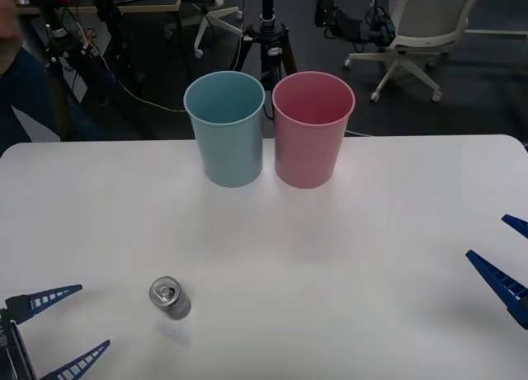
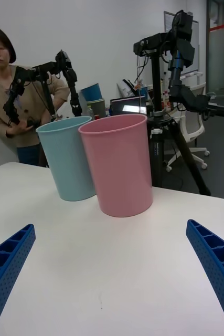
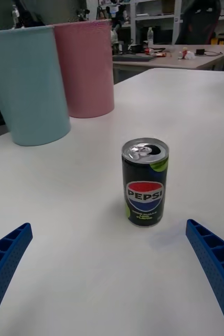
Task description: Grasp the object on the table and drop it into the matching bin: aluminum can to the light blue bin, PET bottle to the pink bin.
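Aluminum can (image 1: pixel 170 298) stands upright on the near left of the table (image 1: pixel 396 232), just right of the left gripper (image 1: pixel 54 329), whose fingers are spread wide with nothing held. The right gripper (image 1: pixel 505 260) waits unclenched at the right edge. A clumsy approach could topple the can; the light blue bin (image 1: pixel 225 129) stands close beside the pink bin (image 1: pixel 313 129), inviting a misdrop.
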`<state>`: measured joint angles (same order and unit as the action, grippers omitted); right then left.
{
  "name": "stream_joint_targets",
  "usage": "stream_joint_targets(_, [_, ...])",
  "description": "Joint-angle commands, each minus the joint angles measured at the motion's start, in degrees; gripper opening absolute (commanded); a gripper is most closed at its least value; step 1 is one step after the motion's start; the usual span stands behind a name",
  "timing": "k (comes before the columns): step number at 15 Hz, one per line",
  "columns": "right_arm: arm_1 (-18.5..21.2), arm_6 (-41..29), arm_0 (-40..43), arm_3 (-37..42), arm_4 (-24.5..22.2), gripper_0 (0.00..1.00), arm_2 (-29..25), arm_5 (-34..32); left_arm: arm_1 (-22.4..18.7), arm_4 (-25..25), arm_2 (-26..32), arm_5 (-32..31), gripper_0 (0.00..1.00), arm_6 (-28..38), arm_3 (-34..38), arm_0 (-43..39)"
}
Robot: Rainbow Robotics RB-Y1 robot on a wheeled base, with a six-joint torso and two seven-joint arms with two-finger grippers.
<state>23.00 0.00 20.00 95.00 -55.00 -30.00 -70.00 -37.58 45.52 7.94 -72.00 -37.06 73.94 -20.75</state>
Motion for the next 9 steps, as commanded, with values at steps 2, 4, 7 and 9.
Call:
stream_joint_targets(2, [0.0,0.0,0.0,0.0,0.0,1.0,0.0,0.0,0.1,0.8,-5.2,-0.1,1.0,-0.4,-4.9,4.3])
stream_joint_targets(4, [0.0,0.0,0.0,0.0,0.0,1.0,0.0,0.0,1.3,1.9,-7.1,-0.1,1.0,-0.1,-6.0,6.2])
stream_joint_targets(7, [0.0,0.0,0.0,0.0,0.0,1.0,0.0,0.0,4.5,5.4,-6.8,0.1,1.0,0.9,-6.0,8.1])
stream_joint_targets(9, [0.0,0.0,0.0,0.0,0.0,1.0,0.0,0.0,6.5,7.0,-6.8,0.5,1.0,2.0,-6.0,9.6])
